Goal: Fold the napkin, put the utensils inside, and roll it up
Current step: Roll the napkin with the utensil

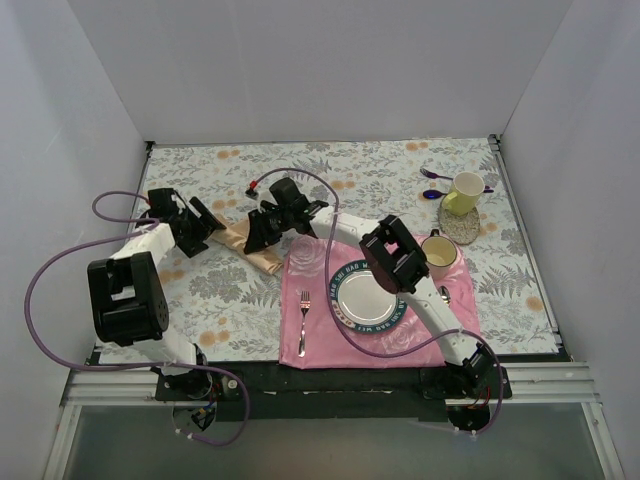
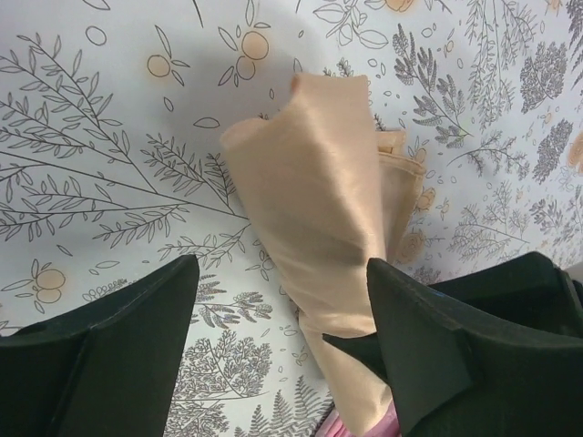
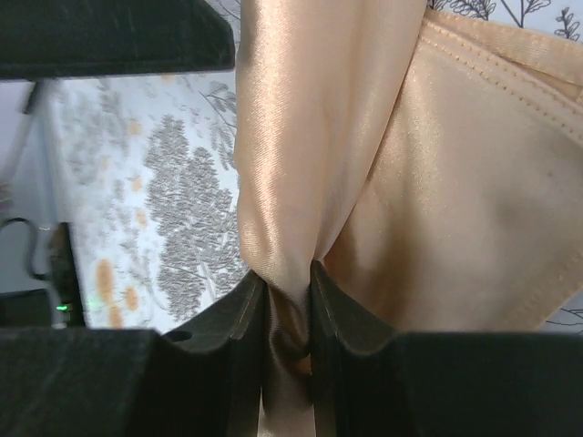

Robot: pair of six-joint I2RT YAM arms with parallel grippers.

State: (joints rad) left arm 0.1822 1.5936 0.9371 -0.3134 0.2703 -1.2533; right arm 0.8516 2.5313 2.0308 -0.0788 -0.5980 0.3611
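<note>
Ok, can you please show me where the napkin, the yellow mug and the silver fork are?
napkin (image 2: 314, 218): left wrist view, on the middle of the folded satin cloth.
yellow mug (image 1: 460, 200): top external view, on its outer wall.
silver fork (image 1: 303, 325): top external view, on its handle.

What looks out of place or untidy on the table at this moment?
The napkin is not lying flat: it is bunched into a narrow, wrinkled strip by the far left corner of the pink placemat. The right claw pinches a gathered fold of it; the left claw stands open over it. Nothing looks spilled.
</note>
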